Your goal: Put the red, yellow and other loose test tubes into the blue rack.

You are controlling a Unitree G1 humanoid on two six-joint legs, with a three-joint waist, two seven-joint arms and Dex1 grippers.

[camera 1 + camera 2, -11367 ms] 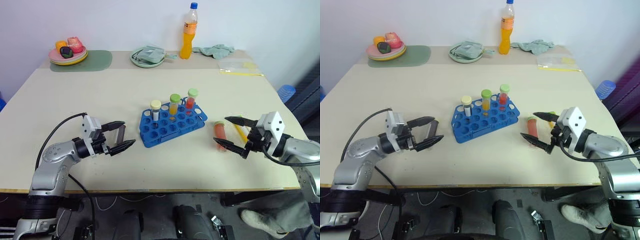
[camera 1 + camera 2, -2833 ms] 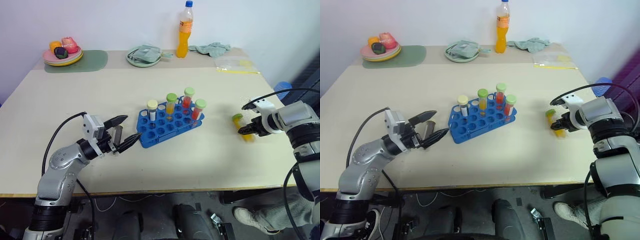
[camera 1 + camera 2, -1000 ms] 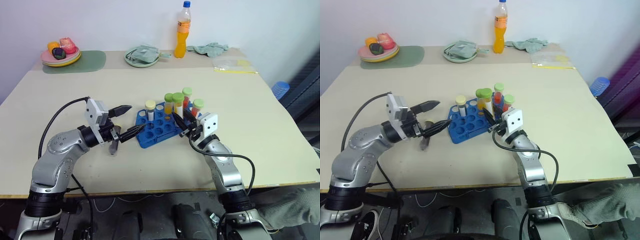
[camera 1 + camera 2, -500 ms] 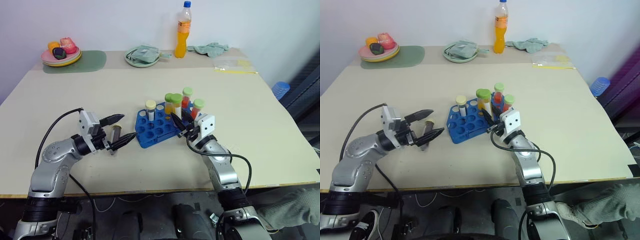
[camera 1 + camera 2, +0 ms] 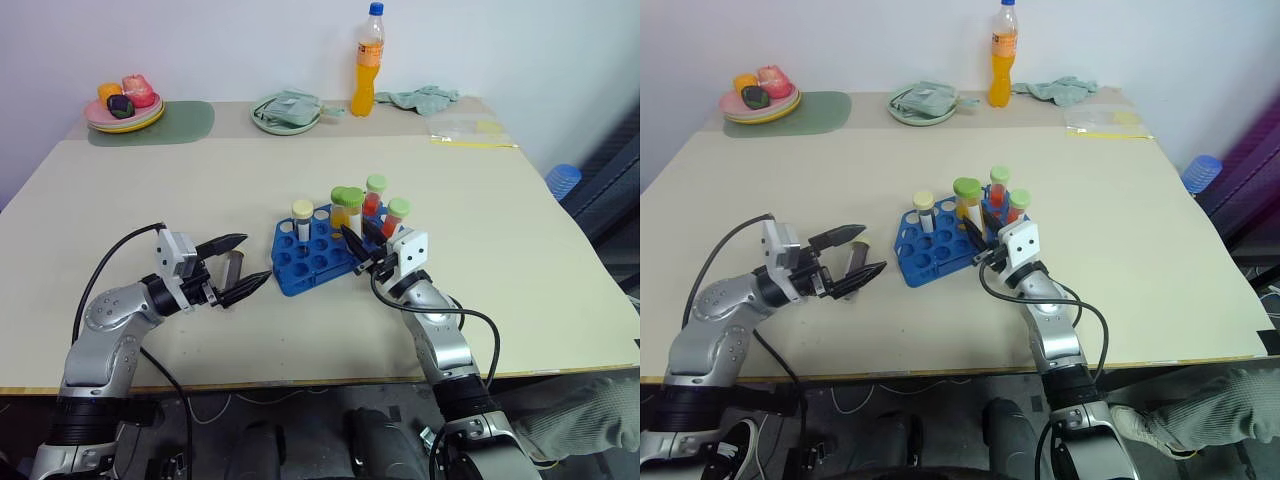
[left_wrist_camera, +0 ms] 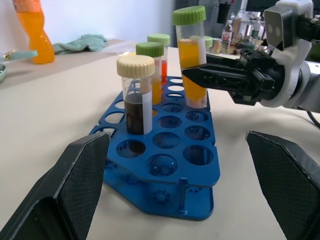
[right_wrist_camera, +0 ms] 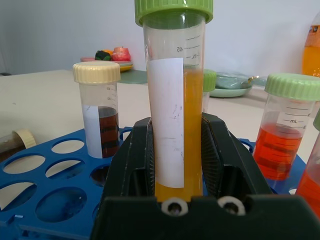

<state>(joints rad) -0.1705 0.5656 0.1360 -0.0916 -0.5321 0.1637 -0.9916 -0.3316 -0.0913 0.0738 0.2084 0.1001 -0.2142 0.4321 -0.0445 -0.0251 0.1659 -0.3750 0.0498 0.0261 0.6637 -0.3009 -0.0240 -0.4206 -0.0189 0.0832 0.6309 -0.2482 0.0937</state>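
Right gripper: the right gripper point(image 7: 175, 165) is clamped on the clear plastic tube of yellow liquid with a green screw cap point(image 7: 173, 95), holding it upright by its lower half over the bright blue plastic rack with round holes point(image 5: 310, 262).
Left gripper: the left gripper point(image 5: 238, 268) hangs with its jaws spread wide and holds nothing; it sits just beside the rack's near end.
Loose tube: a clear tube with dark brown contents and a cream cap point(image 5: 232, 268) lies on the beige table point(image 5: 150, 190) below the left gripper's fingers, not yet gripped.
Racked tubes: a cream-capped tube of dark liquid point(image 6: 136, 95) and green-capped orange-red tubes point(image 7: 282, 130) stand in holes.
Handling: these tubes look light, rigid and smooth, so probably slippery. A round body may roll if nudged.
Where to grip: likely across the mid-body, below the cap, leaving the bottom free to enter a hole.
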